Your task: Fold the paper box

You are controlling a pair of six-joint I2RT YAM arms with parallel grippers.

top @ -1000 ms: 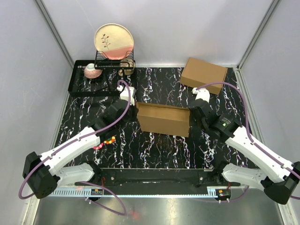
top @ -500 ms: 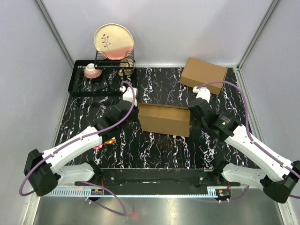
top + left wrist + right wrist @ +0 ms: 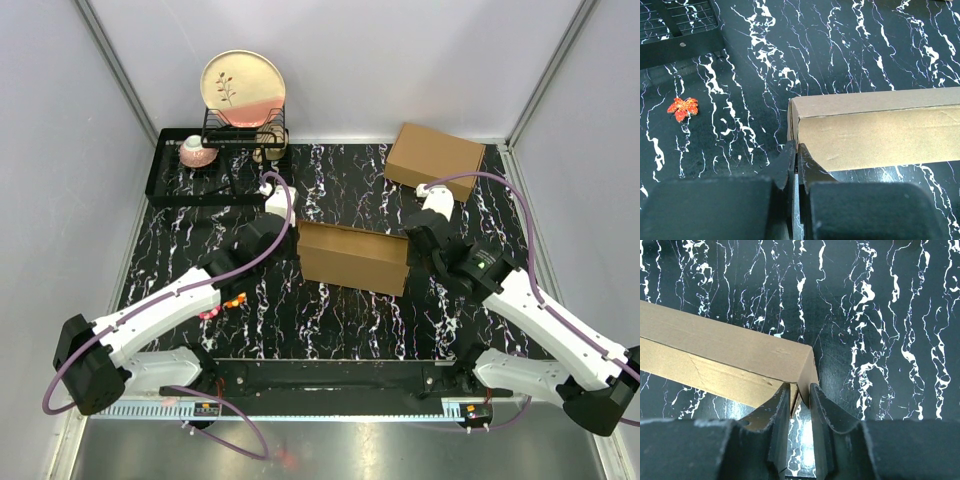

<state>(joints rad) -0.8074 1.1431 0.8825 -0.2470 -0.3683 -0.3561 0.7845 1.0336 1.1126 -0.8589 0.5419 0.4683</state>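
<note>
Left tool (image 3: 792,152) is pinched fully shut, tips right against the corner of the box (image 3: 352,258) at the end nearest the rack (image 3: 190,201). Can't tell if there's a sliver of card between the tips or if they're just resting on that corner. Right tool (image 3: 799,390) is at the end farthest from the rack, fingers parted a bit with the edge of the end wall standing between them. Looks loose to me, not clamped.

Box sits on the worktop (image 3: 330,330), just right of the rack and a little nearer the arms.

Handling guess: corrugated card, so light, stiff across the panels and only keen to bend along its creases. Probably skids on that glossy worktop if pushed from one side only, and the thin edges will crush if squeezed hard. I'd grab a single end wall near a corner, one tool per end, so each steadies it against the other.

Looks-wise: plain brown, long and shallow, already standing in box shape with the top down. There's a seam along the long side and a curved cut by the rack-end corner. No print or tape that I can see.
</note>
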